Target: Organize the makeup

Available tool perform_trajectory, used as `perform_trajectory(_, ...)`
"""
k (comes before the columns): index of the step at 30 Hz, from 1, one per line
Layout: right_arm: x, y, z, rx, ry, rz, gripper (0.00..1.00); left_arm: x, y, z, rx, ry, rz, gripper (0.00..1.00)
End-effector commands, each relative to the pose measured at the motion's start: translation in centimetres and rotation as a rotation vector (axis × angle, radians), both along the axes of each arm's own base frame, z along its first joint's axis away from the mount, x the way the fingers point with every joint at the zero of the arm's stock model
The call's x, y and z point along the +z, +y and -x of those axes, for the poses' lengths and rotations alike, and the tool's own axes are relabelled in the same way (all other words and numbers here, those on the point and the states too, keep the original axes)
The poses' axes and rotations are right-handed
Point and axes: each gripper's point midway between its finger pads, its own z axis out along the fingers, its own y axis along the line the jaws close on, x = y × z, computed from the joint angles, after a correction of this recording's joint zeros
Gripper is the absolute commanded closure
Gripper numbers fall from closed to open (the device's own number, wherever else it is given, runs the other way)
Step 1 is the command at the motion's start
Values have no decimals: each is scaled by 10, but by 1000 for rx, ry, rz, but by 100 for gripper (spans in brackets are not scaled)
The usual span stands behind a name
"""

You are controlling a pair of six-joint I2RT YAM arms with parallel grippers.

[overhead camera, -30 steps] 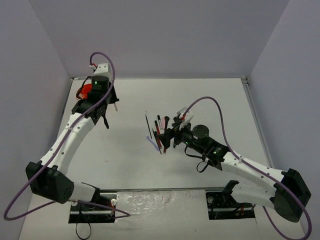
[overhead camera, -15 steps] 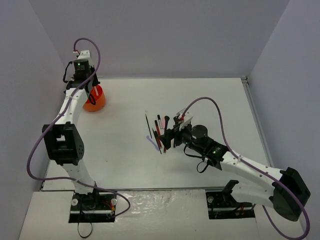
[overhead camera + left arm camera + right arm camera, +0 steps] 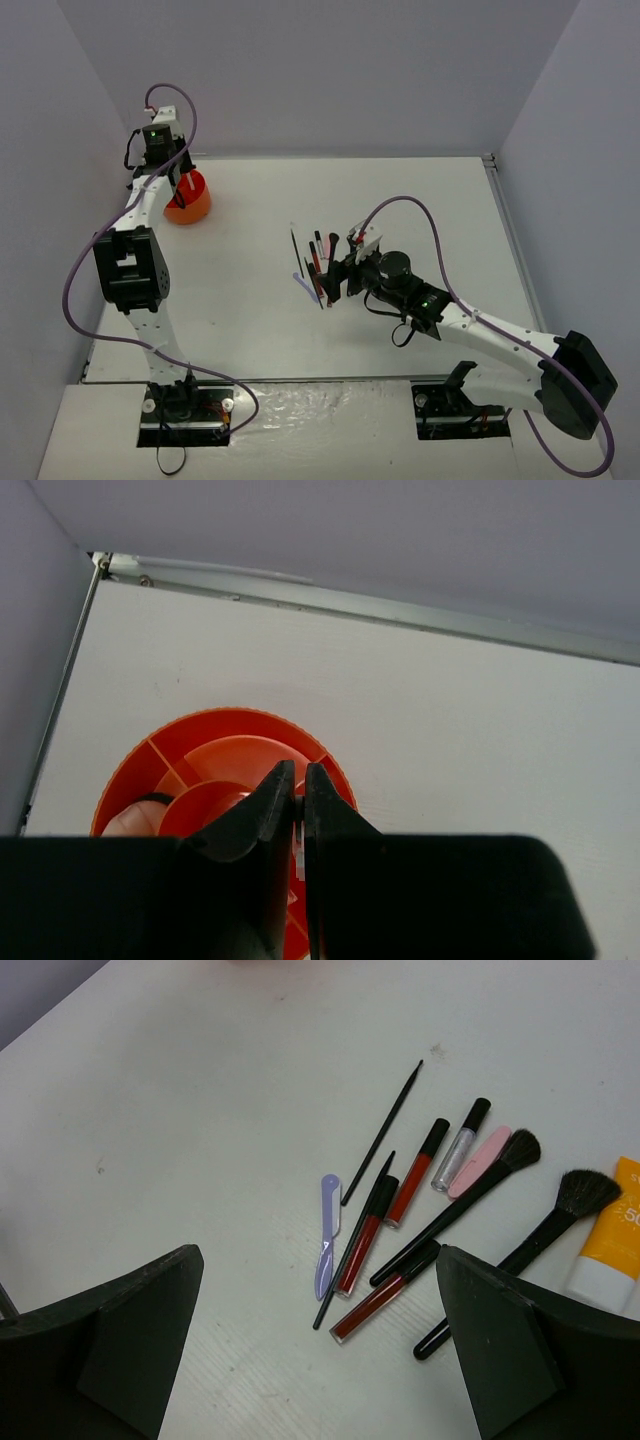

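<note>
The left end effector [image 3: 181, 182] is hanging over the orange holder [image 3: 192, 210] in the far left corner of the desk [image 3: 240, 310]. Its fingers [image 3: 262, 815] are pinching almost together on a thin pale stick [image 3: 299, 827], which is pointing down into the holder. Only its own wrist view is showing the holder's dividing walls, with a pale pink rounded thing [image 3: 120, 825] lying in the left compartment; what that is I cannot tell. The overhead view alone is showing how well apart the two arms are working. The right end effector [image 3: 335, 280] is hovering near the middle of the desk with its fingers [image 3: 130, 1345] spreading as wide as they go and gripping nothing. The makeup is lying loose on the desk just to its left as a dark cluster from above, and the right wrist view is separating it into pieces: a lilac stick [image 3: 327, 1235], two thin black pencils [image 3: 382, 1132], three red tubes [image 3: 413, 1175] with black caps, a clear tube [image 3: 458, 1150] touching a pink stick [image 3: 478, 1162], two black brushes [image 3: 520, 1250] and, at the frame's edge, an orange-white tube [image 3: 610, 1245]
</note>
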Motion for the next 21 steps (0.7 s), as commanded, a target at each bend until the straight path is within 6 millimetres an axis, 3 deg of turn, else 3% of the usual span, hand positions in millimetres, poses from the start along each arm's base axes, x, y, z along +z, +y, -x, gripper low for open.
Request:
perform_trajectory(1, 13, 6, -8, 8, -38, -38, 0, 99, 6, -11, -2, -289, 16, 100)
perform_trajectory(14, 2, 9, -8, 19, -20, -22, 0, 104, 22, -35, 51, -352, 12, 100)
perform_trajectory(21, 1, 10, -8, 21, -16, -18, 0, 82, 27, -47, 54, -315, 32, 99)
